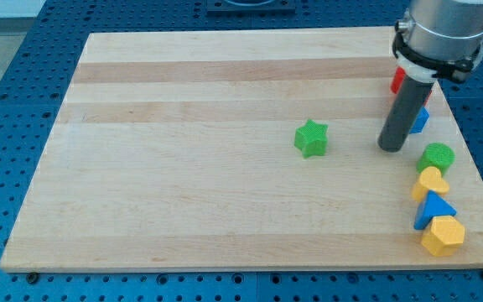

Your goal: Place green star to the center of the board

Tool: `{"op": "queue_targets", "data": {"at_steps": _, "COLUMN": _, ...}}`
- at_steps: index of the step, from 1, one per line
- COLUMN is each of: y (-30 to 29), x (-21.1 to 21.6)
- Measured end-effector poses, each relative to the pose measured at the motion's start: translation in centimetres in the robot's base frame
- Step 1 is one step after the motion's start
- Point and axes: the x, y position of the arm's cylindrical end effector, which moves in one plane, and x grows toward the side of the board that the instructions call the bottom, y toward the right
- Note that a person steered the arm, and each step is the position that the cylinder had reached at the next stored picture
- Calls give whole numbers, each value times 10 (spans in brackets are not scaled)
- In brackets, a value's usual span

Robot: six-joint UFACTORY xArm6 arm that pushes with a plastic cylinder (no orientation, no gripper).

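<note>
On the wooden board (183,184), bare across its left half, the green star (311,138) sits right of centre, my tip (390,148), a gripperless rod, apart on its right, then blocks crowding the right edge.
</note>
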Motion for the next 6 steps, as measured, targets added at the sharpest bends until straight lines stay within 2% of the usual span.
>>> {"op": "queue_targets", "data": {"at_steps": 3, "y": -118, "x": 17}}
{"op": "queue_targets", "data": {"at_steps": 6, "y": -144, "x": 7}}
